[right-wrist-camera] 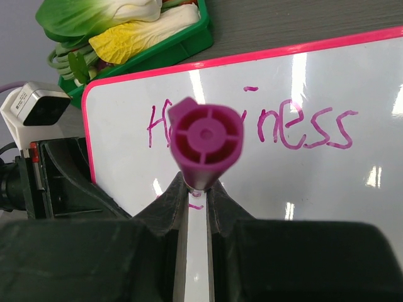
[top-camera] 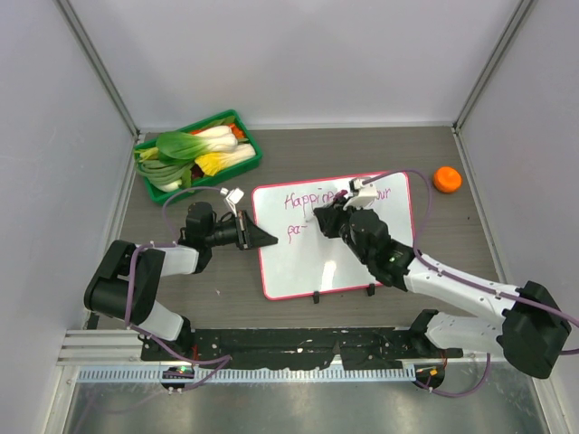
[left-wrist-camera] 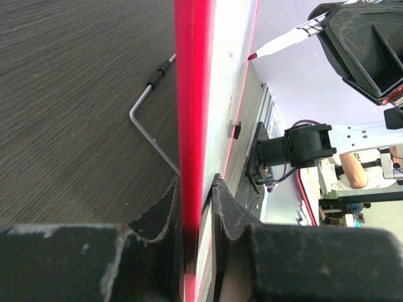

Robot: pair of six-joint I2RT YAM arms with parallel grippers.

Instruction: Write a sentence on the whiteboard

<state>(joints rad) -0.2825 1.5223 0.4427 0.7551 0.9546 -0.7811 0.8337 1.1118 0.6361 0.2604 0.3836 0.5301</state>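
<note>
The whiteboard (top-camera: 298, 262) is propped up mid-table, white with a pink-red frame and two black feet at its near edge. The sentence (top-camera: 303, 201) in purple reads "Happiness" along the top, with a short start of a second line (top-camera: 292, 231) below. My left gripper (top-camera: 262, 239) is shut on the board's left frame (left-wrist-camera: 192, 126). My right gripper (top-camera: 318, 220) is shut on a purple marker (right-wrist-camera: 204, 141), held over the board's upper middle. The marker's tip (left-wrist-camera: 252, 56) shows at the board surface in the left wrist view. The marker's end hides part of the word (right-wrist-camera: 302, 126).
A green tray (top-camera: 244, 161) of bok choy and other vegetables stands at the back left; it also shows in the right wrist view (right-wrist-camera: 189, 41). An orange round object (top-camera: 446, 179) lies at the back right. A bent metal rod (left-wrist-camera: 148, 123) is behind the board.
</note>
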